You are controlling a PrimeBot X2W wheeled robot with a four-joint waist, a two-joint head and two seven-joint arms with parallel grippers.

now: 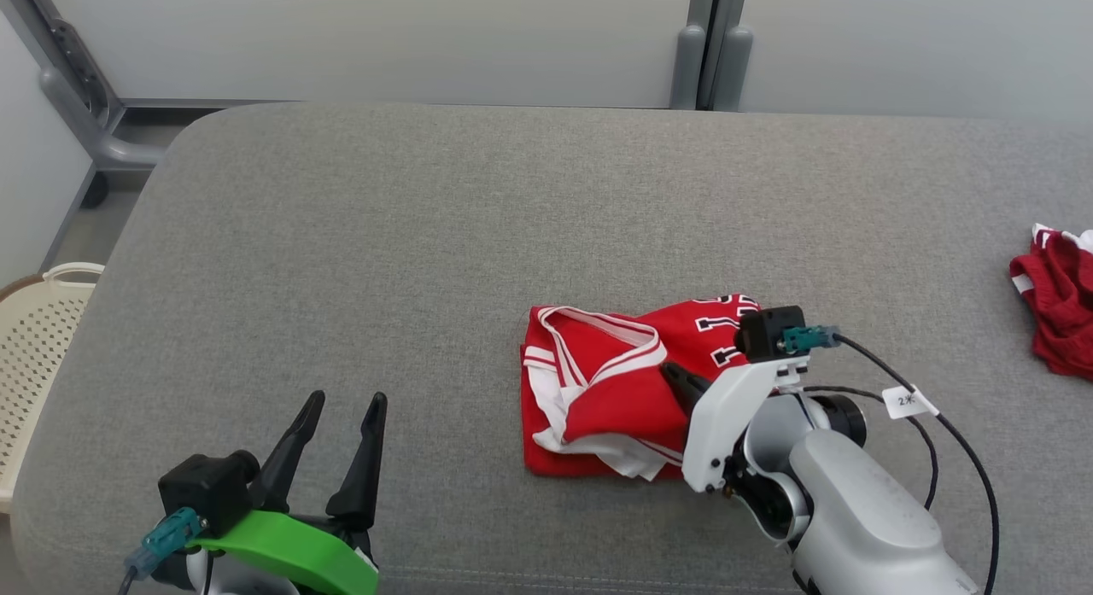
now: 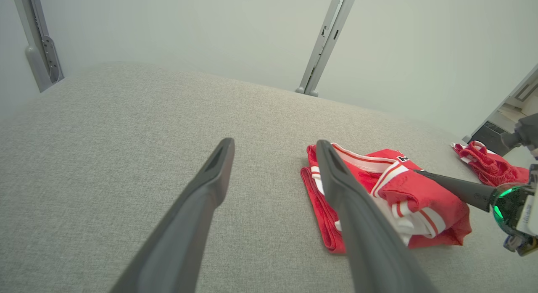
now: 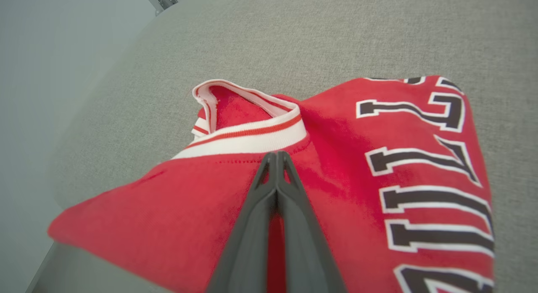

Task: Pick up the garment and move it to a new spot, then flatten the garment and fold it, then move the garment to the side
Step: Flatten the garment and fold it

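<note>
Garment (image 1: pixel 598 390), a folded red jersey with white trim and black lettering, lay right of centre in the head view on the grey fabric cushion (image 1: pixel 384 236). Right gripper (image 1: pixel 673 375): dark fingers pressed together, nipping the red cloth just below the collar band. Left gripper (image 1: pixel 346 399): fingers spread apart, holding nothing, lower left, well apart from the jersey. Crumpled red cloth (image 1: pixel 1059 313) at right edge.

A cable tag (image 1: pixel 907 400) shows "2"; lettering on the garment (image 3: pixel 344 167) is unreadable
</note>
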